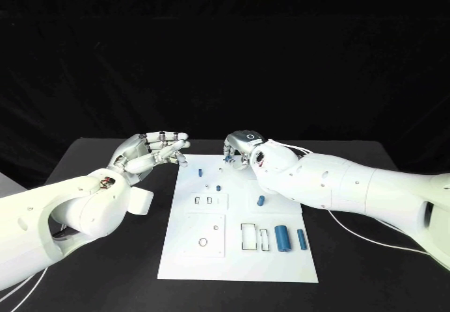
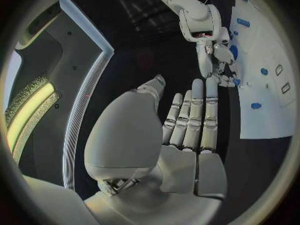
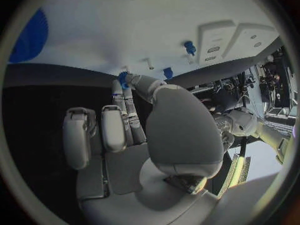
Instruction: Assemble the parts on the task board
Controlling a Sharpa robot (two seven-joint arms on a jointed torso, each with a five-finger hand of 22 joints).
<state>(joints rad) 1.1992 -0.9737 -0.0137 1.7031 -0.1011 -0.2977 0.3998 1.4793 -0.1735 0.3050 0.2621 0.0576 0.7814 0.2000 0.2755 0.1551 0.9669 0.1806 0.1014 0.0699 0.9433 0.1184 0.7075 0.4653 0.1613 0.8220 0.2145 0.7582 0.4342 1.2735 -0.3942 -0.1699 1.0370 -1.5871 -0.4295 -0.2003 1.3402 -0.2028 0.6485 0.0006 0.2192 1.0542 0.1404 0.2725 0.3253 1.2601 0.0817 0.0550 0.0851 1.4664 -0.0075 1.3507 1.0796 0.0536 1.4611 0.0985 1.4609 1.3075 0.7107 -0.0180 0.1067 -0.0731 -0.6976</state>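
The white task board (image 1: 197,260) lies in the middle of the black table. My right hand (image 1: 244,149) hovers over its far edge. In the right wrist view this hand (image 3: 137,130) pinches a small blue part (image 3: 123,78) between thumb and fingertips, just above the board (image 3: 125,25). My left hand (image 1: 150,153) is raised beside the board's far left corner. Its fingers (image 2: 194,115) are partly curled and close together, with nothing in them. Two small blue pegs (image 1: 199,173) (image 1: 218,188) stand on the board, and another blue part (image 1: 261,200) lies near my right forearm.
Two blue cylinders (image 1: 281,238) (image 1: 302,239) lie at the board's near right, beside rectangular slots (image 1: 248,236). A round hole is in a raised square plate at the near left. A white cable (image 1: 361,231) trails over the table on the right.
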